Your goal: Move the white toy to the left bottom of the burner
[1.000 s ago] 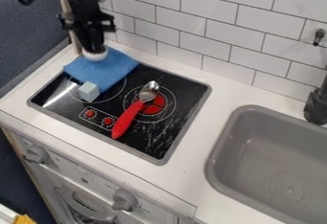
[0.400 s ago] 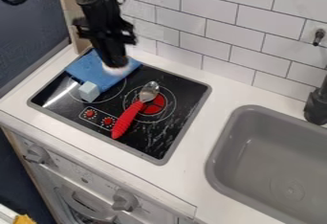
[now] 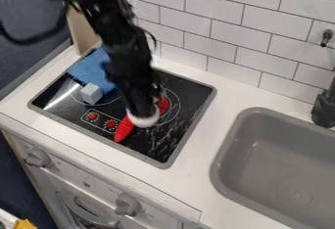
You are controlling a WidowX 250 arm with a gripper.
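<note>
1 black arm [image 3: 121,37] aslant from upper left, tool [image 3: 142,109] lowermost

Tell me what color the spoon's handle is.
The handle is red, seen best in the camera view.

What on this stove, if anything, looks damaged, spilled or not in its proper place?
Whitish streaks mark the front right part of the black cooktop; whether scratches, residue or reflections, I cannot tell. The blue cloth lies over its back left corner, an odd place for fabric on a stove.
</note>
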